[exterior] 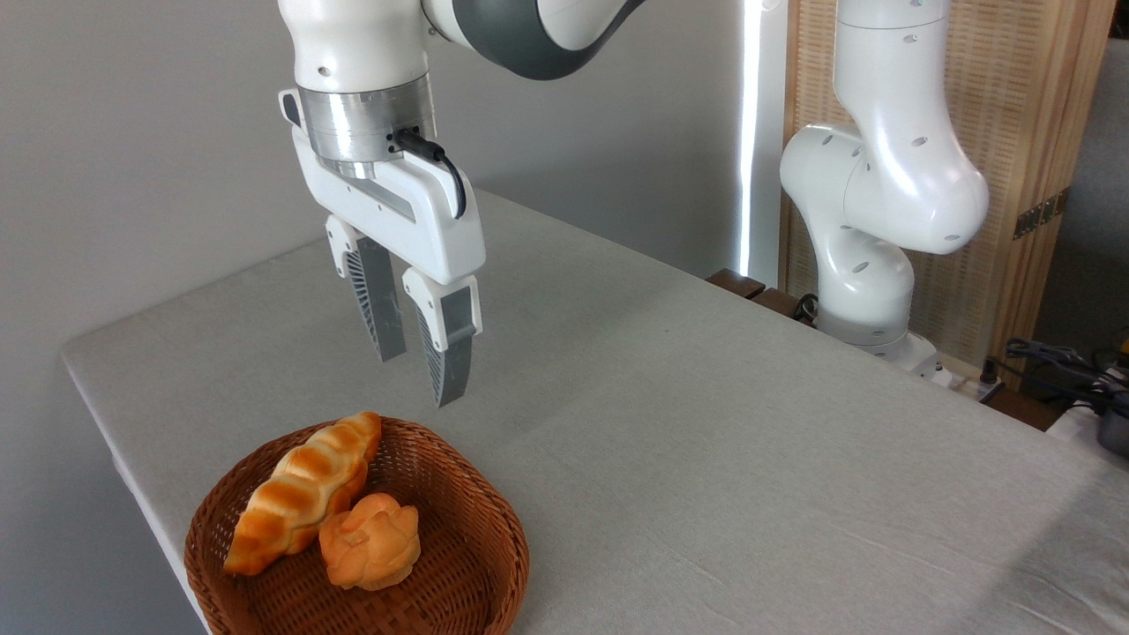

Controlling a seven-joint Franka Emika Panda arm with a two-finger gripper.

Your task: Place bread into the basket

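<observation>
The jaws (422,379) hang open and empty in the air, two grey ribbed fingers (381,309) pointing down with a clear gap between them, touching nothing. Below them and a little to the left sits the basket (494,564), a round shallow brown wicker one near the front left corner of the counter (706,423); the lower fingertip hovers above the basket's far rim without meeting it. The bread (304,492) lies inside the basket, below and left of the jaws, stretched along the left side with its far tip propped on the rim and its near end low against the left wall. Its golden lobes have browned edges. Just right of it, touching its side, a bun (370,540) rests on the basket floor, small, round, orange and knotted. The counter is covered in pale grey cloth, and the stretch right of the jaws holds nothing but the arm's white base (869,291) at its far edge, well apart from the basket.
</observation>
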